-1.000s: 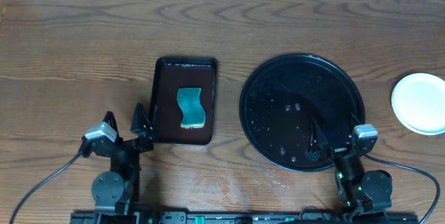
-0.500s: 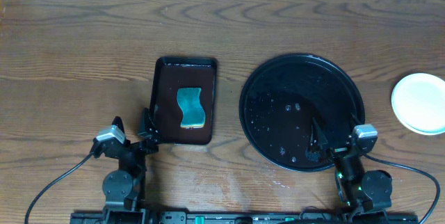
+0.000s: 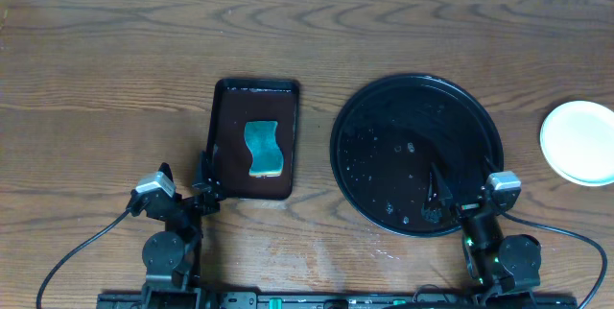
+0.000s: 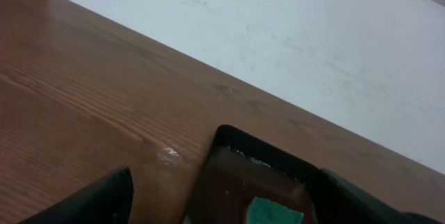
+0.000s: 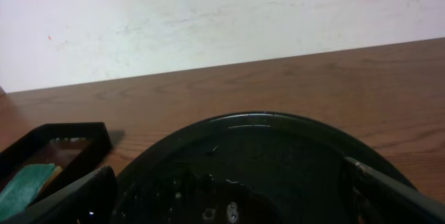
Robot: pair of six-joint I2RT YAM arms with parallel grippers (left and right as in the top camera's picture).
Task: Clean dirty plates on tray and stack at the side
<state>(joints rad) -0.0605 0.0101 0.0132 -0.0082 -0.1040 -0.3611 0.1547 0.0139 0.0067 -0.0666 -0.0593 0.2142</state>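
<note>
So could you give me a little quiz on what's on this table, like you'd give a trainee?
1. On which side of the round black tray does the pale plate sit: the robot's left or right?
2. True or false: the left gripper and the right gripper are both open and empty.
3. Where is the teal sponge?
A. in the rectangular brown tray
B. on the round black tray
C. on the bare wood

Key: 1 right; 2 true; 3 A.
</note>
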